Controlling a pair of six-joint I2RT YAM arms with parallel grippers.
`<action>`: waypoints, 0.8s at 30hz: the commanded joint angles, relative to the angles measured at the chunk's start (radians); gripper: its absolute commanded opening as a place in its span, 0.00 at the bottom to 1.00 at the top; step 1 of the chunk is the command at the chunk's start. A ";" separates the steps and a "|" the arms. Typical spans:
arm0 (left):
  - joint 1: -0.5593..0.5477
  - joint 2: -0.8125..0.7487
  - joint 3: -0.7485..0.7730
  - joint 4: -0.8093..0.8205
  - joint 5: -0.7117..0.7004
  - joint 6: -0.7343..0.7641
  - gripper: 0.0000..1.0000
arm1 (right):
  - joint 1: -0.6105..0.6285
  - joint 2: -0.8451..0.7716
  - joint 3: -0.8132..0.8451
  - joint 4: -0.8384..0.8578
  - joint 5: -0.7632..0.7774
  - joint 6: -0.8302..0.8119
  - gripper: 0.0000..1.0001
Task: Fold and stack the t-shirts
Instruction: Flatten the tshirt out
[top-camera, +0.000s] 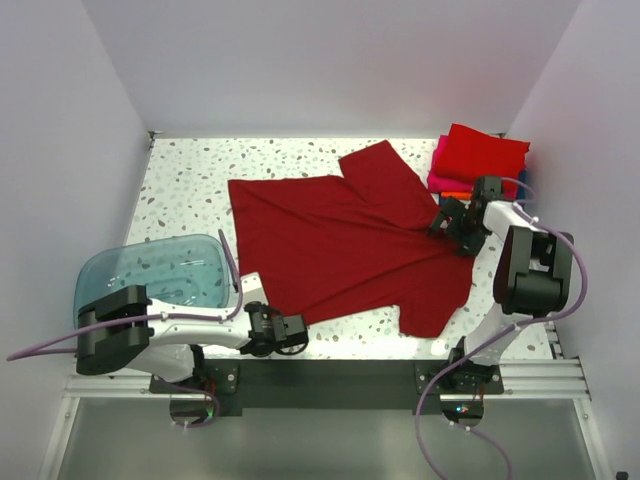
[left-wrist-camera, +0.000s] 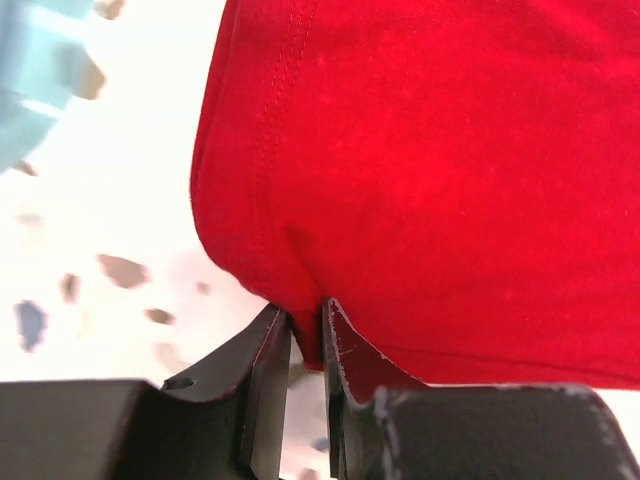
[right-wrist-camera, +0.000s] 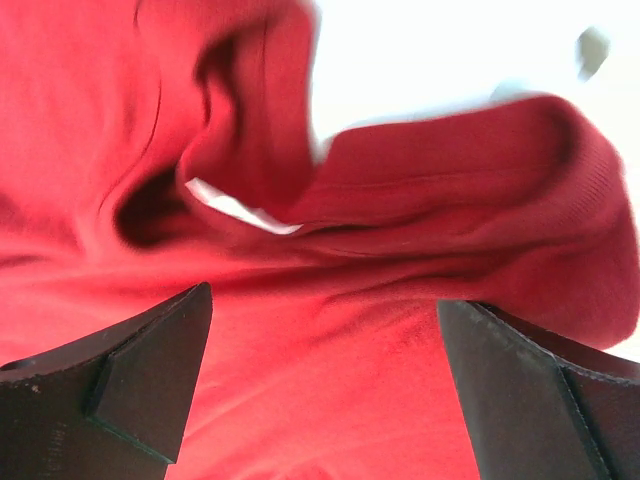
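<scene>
Speckled white counter (top-camera: 190, 170) enclosed by plain pale walls (top-camera: 330, 60), seen from above. A dark red short-sleeved cloth t-shirt (top-camera: 340, 250) lies spread flat across the middle of the counter. Its hem is to the left and its neck opening to the right. One sleeve (top-camera: 385, 170) points to the far side and the other (top-camera: 430, 305) to the near edge. At the far right corner sits a stack of folded t-shirts (top-camera: 480, 155), bright red on top with magenta and orange edges beneath, near the spread shirt's far sleeve. A translucent blue plastic tub (top-camera: 150, 272) stands at the near left, beside the left arm (top-camera: 190, 325).

The left jaws meet the shirt at its near-left hem corner (left-wrist-camera: 300, 335). In the left wrist view they stand almost together, and the stitched corner of the cloth runs down into the narrow gap between them, clamped there. The rest of the shirt spreads away from them over the counter.

The right jaws, at the end of the right arm (top-camera: 525, 265), are at the neck opening. In the right wrist view they stand wide apart, one at each lower corner. The ribbed collar (right-wrist-camera: 440, 190) and rumpled cloth lie between and beyond them, gripped by neither; whether the tips touch the cloth cannot be told. A small white patch (right-wrist-camera: 240, 210) shows inside the neck opening; what it is cannot be told.
</scene>
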 joint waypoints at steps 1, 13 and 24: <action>-0.019 0.010 0.034 0.042 -0.001 0.031 0.23 | -0.020 0.048 0.073 -0.044 0.115 -0.085 0.99; -0.028 -0.155 0.033 -0.071 -0.029 -0.024 0.67 | -0.020 -0.330 0.039 -0.130 0.080 -0.124 0.99; -0.028 -0.181 -0.075 -0.150 -0.015 -0.181 0.61 | -0.020 -0.510 -0.047 -0.170 0.000 -0.139 0.99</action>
